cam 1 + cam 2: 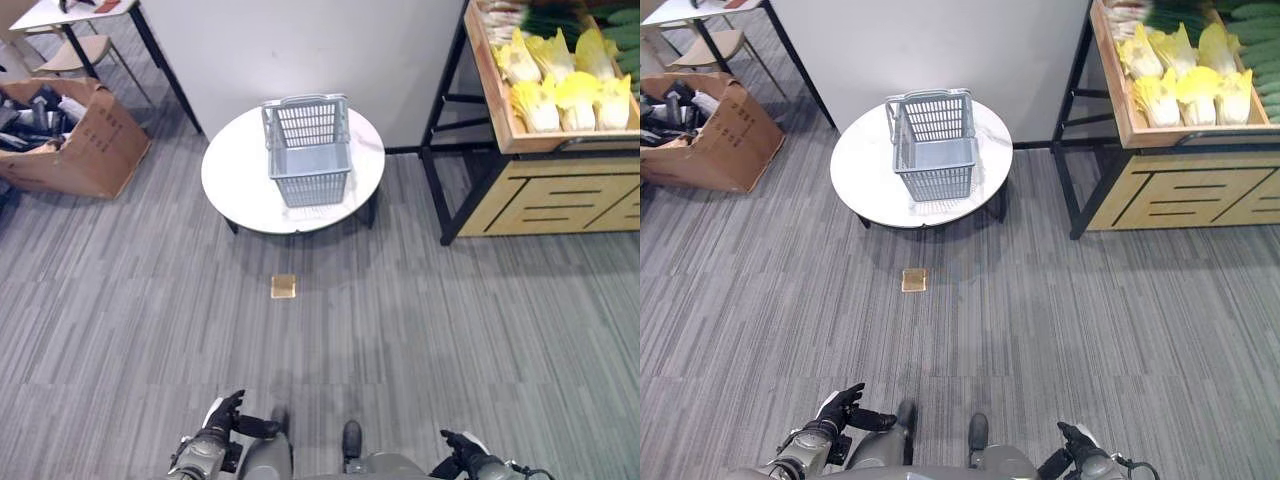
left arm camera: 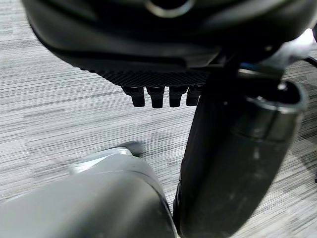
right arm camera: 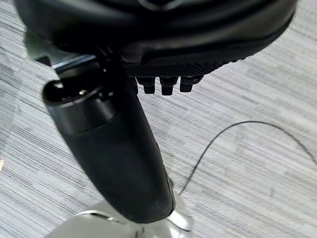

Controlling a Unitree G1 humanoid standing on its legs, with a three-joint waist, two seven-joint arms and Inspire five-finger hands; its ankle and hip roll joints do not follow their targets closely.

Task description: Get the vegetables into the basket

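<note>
Grey carpet runs under a round white table and a wooden shelf.
Yellow-leaved vegetables lie in the shelf's top tray at 2 o'clock, well apart from the grey basket, which stands upright on the table at 12 o'clock. A small tan square lies on the carpet near the table. Left hand at 7 o'clock and right hand at 5 o'clock hang low with relaxed fingers, holding nothing.

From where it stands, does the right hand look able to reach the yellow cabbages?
Probably not: the right hand hangs low by the body, and the cabbages lie on a shelf far ahead across open floor.
</note>
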